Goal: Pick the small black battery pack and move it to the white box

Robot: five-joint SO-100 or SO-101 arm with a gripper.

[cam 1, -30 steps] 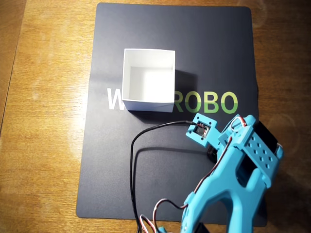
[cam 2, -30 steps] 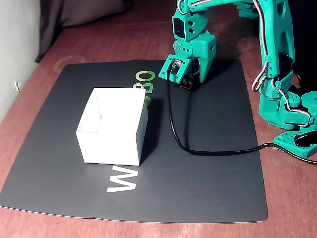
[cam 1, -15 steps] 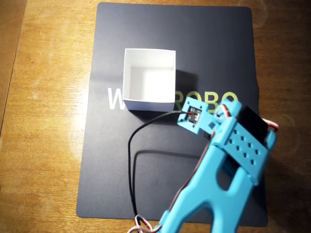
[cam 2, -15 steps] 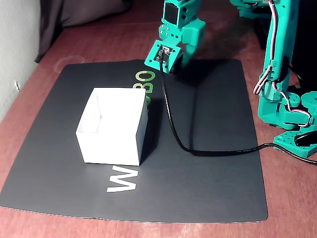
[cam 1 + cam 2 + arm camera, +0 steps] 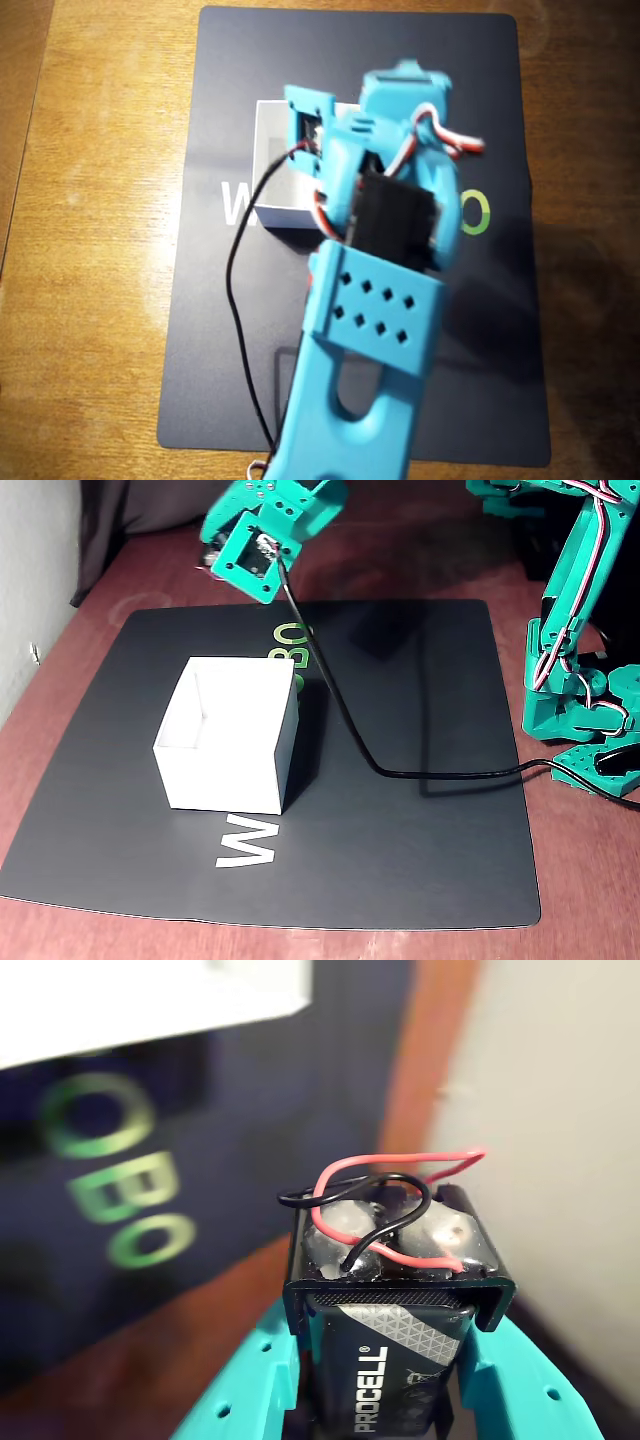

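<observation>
Battery pack [image 5: 385,1360] is clamped between the closed teal fingers [image 5: 520,1380] of the gripper [image 5: 390,1410], red and black wires [image 5: 385,1200] beyond the tips. White box [image 5: 225,735] lies below and ahead. Pick judged done; lowering and release remain.

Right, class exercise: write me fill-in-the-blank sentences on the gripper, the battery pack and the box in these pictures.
1. In the wrist view, the gripper is shut on the small black battery pack, whose lettering reads ____.
2. Besides a black wire, a ____ wire loops over the pack's end.
3. In the fixed view, the white box stands on a ____ mat.

Missing words: PROCELL; red; black
</observation>
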